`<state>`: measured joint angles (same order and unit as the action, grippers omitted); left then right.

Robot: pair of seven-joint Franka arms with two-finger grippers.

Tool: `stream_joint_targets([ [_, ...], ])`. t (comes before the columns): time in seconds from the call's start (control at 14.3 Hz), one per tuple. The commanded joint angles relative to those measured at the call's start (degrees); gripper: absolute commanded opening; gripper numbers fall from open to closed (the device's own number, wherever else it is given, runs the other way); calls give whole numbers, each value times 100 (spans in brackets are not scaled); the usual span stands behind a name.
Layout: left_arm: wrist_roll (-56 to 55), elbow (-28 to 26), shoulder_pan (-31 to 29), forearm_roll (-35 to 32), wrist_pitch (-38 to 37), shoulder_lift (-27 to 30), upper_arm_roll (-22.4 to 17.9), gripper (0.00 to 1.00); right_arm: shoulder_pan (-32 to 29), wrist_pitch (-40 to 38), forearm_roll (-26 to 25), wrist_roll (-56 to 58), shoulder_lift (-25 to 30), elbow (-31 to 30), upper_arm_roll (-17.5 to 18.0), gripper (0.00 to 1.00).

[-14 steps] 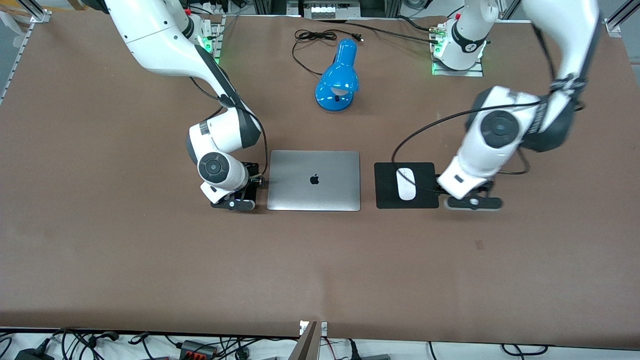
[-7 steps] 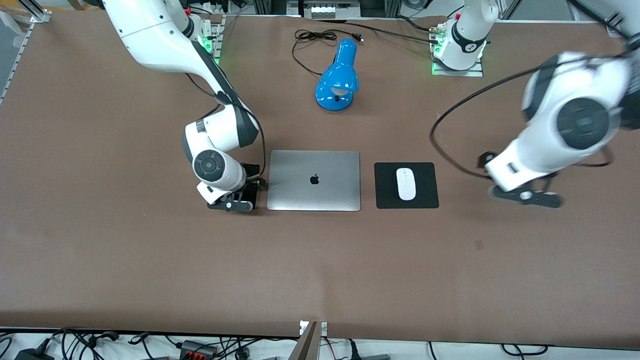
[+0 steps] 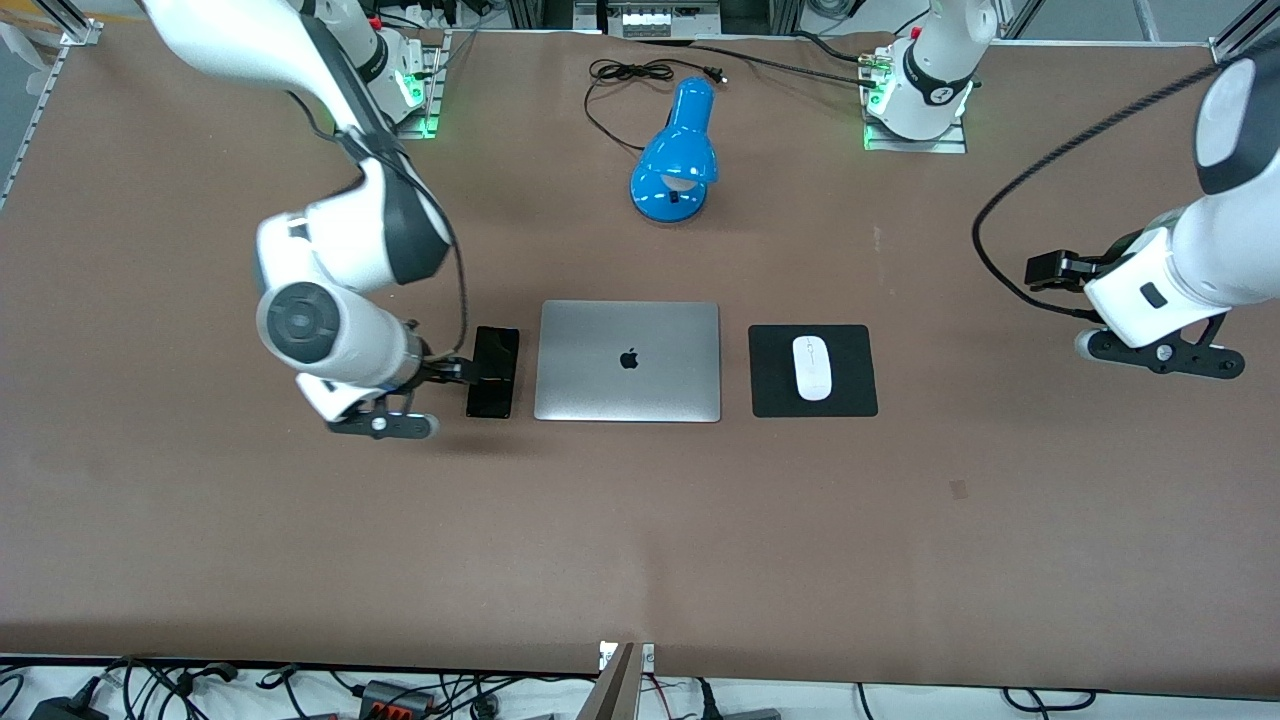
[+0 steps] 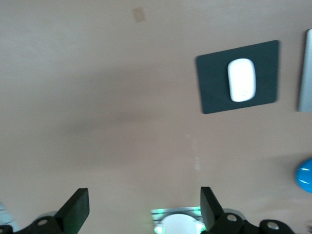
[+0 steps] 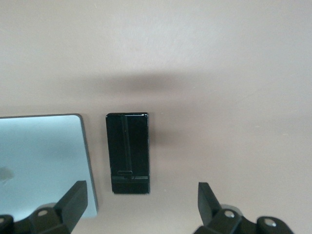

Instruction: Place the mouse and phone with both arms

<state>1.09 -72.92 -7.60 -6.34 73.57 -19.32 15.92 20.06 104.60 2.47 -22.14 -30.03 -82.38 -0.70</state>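
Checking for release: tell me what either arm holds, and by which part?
Nothing is held: phone and mouse lie free, both grippers' jaws open.

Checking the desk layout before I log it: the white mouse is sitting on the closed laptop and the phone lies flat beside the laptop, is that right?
Not quite. The white mouse sits on the black mouse pad, beside the closed laptop toward the left arm's end, as the front view shows. The phone does lie flat beside the laptop.
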Motion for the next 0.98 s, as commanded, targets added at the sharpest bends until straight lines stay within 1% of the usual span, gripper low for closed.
stream_joint_targets([
  [0.0, -196, 155, -284, 483, -89, -81, 34, 100, -300, -623, 25, 166, -47, 844, 44, 100],
  [0.14, -223, 103, -504, 1175, -71, -63, -19, 100, -415, -1018, 16, 184, -20, 1267, 26, 100],
  [0.21, -301, 50, -444, 1327, -45, 33, -193, 100, -433, -1212, 8, 193, -12, 1495, -17, 100],
  [0.28, -415, -46, -287, 1450, -1, 138, -534, 100, -450, -1379, 8, 193, -3, 1671, -70, 100],
  [0.35, -451, -317, 271, 1512, 113, 365, -1207, 100, -442, -1502, -1, 193, -3, 1830, -201, 100],
  [0.42, -443, -720, 929, 1513, 401, 663, -1971, 100, -442, -1582, 8, 193, -3, 1953, -333, 100],
  [0.49, -452, -1150, 1241, 1461, 891, 962, -2344, 100, -459, -1600, -1, 201, 58, 2006, -395, 100],
  [0.56, -391, -1607, 1244, 1426, 1418, 1305, -2348, 100, -520, -1592, 8, 297, 242, 2016, -457, 100],
  [0.63, -390, -1994, 1235, 1208, 1997, 1700, -2348, 100, -703, -1600, 51, 498, 374, 1998, -475, 100],
  [0.7, -390, -2172, 1191, 1136, 2308, 1869, -2348, 100, -966, -1583, 52, 761, 541, 1963, -388, 100],
  [0.77, -381, -2218, 1121, 1118, 2294, 1905, -2339, 100, -1178, -1583, 43, 981, 699, 1876, -291, 100],
  [0.84, -364, -2253, 990, 1083, 2293, 1906, -2226, 100, -1363, -1565, 25, 1158, 831, 1788, -238, 100],
  [0.91, -198, -2253, 841, 1056, 2285, 1906, -2008, 100, -1599, -1583, 34, 1377, 902, 1744, -177, 100],
])
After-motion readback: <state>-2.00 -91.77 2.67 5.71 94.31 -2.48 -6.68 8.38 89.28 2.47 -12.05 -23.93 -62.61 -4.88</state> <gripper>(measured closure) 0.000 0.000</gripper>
